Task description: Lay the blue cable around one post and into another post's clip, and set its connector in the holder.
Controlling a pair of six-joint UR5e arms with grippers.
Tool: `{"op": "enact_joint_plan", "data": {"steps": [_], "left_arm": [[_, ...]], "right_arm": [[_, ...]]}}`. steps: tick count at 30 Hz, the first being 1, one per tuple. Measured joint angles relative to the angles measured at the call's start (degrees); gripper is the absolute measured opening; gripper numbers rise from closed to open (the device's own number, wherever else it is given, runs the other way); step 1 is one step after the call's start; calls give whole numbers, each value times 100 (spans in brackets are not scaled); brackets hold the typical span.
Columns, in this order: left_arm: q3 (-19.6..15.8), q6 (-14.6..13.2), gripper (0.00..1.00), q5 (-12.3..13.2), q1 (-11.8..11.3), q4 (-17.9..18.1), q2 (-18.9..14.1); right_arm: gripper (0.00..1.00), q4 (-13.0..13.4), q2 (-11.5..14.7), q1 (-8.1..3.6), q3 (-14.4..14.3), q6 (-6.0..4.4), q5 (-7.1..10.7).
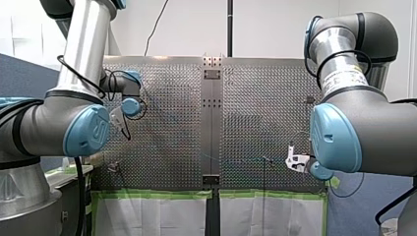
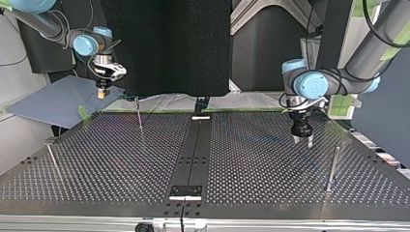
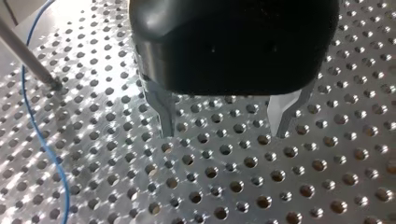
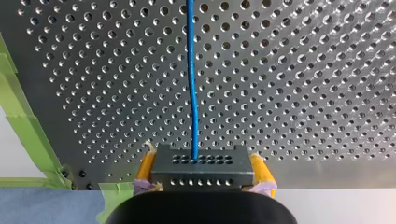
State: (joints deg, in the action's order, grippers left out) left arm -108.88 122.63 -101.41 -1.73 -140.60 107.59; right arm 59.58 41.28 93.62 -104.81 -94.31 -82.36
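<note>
My right tool [image 4: 203, 161] is closed on the connector [image 4: 201, 171], a dark grey block with rows of small holes. The yellow pads [image 4: 260, 169] clamp it on its two side faces. The blue cable [image 4: 191, 84] leaves the connector's face that points away from the tool, midway between the pads. From there it runs straight ahead over the perforated worktop [image 4: 303, 70]. I cannot tell whether it touches the plate along that run. Green tape [image 4: 23, 126] lines the worktop's edge beside this tool. In the top view the tool hangs over the far edge at the view's left, and a thin post [image 2: 139, 114] stands near it but apart from it.

My left tool [image 3: 225, 128] is wide open, with nothing between its metal fingers [image 3: 164, 112], which point down just above the worktop. Another stretch of the blue cable lies on the plate well to one side of this tool. It crosses a second post [image 3: 28, 60] in that view and curves on past its foot. I cannot confirm that cable and post touch.
</note>
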Motion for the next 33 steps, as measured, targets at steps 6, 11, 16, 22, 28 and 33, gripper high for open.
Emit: {"op": "enact_joint_plan", "data": {"steps": [6, 11, 16, 22, 28, 33], "left_arm": [[-6, -215, 98, 2, 114, -238, -1], [-8, -505, 98, -16, 286, -534, -6], [-89, -779, 98, -82, 440, -804, -48], [-359, -1083, 98, -174, 531, -967, -298], [-628, -1338, 98, -389, 592, -1029, -566], [-901, -1604, 98, -639, 607, -1080, -838]], "right_arm": [[0, -5, -3, 2, 0, 2, 0], [0, -12, -5, 3, 0, -2, 0], [0, -15, -7, -2, 1, -14, 0], [0, -15, -8, -7, 1, -19, 0], [0, -2, -9, -8, 1, -23, 0], [0, -11, -9, -14, 3, -27, 3]]}}
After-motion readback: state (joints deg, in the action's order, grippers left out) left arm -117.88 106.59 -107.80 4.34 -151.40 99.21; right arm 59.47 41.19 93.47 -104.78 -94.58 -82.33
